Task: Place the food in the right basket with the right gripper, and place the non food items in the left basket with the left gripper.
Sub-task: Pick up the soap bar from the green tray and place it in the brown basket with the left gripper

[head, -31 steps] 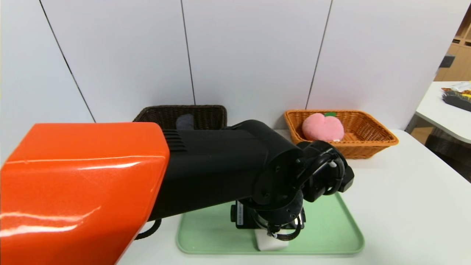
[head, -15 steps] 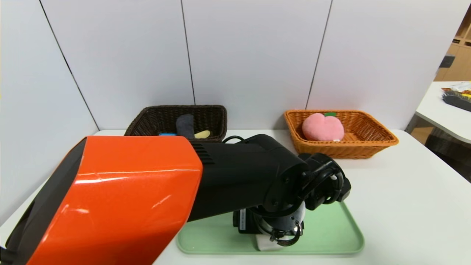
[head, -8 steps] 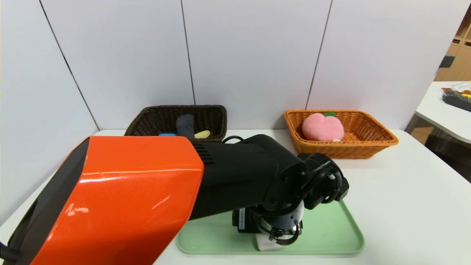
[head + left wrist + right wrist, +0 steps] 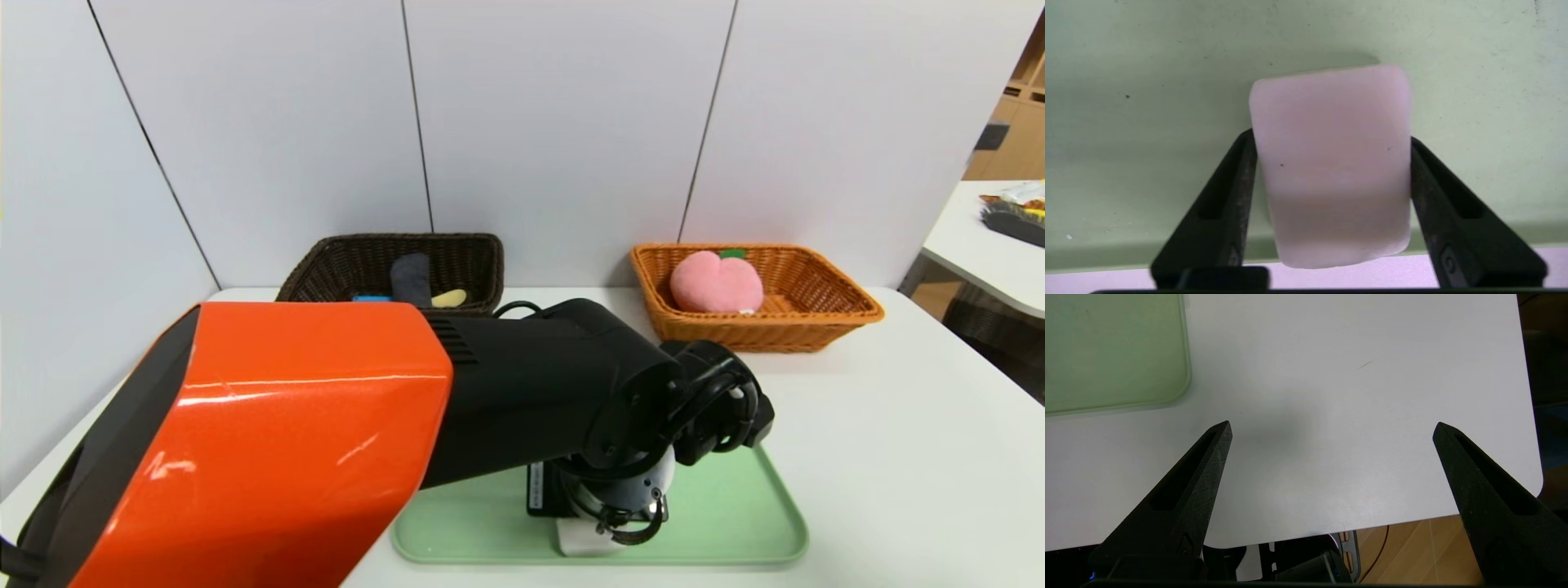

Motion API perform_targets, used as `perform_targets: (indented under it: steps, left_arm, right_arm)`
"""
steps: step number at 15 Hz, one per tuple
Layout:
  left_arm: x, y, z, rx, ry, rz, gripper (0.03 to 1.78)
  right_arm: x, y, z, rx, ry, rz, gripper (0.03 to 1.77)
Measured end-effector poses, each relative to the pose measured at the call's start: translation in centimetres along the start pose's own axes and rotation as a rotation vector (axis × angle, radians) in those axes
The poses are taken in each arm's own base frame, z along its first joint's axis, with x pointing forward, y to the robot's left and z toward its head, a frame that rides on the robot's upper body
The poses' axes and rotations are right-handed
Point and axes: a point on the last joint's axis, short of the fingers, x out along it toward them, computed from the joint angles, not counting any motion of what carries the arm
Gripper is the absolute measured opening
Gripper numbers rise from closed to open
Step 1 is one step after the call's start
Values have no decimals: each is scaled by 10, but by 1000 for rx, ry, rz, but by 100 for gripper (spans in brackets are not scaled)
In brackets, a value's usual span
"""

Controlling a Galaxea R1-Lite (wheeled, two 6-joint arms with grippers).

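Head view hides what the left wrist shows: left pincer [image 4: 1331, 171] clamping white bar [image 4: 1331, 163]; right pincer [image 4: 1331, 428] wide.

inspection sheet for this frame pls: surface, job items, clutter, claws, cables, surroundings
Surface: white table carrying a green tray near the front edge.
Job's things: white bar on the tray; pink plush peach in the orange basket; grey cloth and yellow spoon in the dark basket.
Clutter: nothing seen.
Claws: left claw down on the tray, fingers against both sides of the bar; right claw open, empty, above bare table beside the tray.
Cables: black loops at the left wrist.
Surroundings: white wall panels behind; another table at far right.
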Motion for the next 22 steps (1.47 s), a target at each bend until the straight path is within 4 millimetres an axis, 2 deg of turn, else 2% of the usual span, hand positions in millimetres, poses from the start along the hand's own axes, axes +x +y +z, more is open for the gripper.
perform_targets:
  steps: [2,8,11,14,16,19,22]
  left_arm:
    - [0,0,0,-1,0,0,100]
    - [-7,2,3,11,-13,-12,98]
    - [-27,5,10,37,-65,-60,98]
    - [-55,15,22,52,-143,-94,98]
    - [-76,37,44,61,-215,-95,98]
    - [-100,94,98,55,-366,-60,98]
    - [-111,148,151,55,-577,2,98]
  right_arm:
    - [0,0,0,0,-1,1,170]
    - [-1,-1,-2,2,-2,1,170]
    - [-2,-1,-3,3,-4,1,170]
    - [-3,-2,-4,5,-9,2,170]
    - [-4,-2,-5,7,-12,1,170]
    - [-5,-3,-5,11,-20,1,170]
    - [-5,-3,-4,12,-24,2,170]
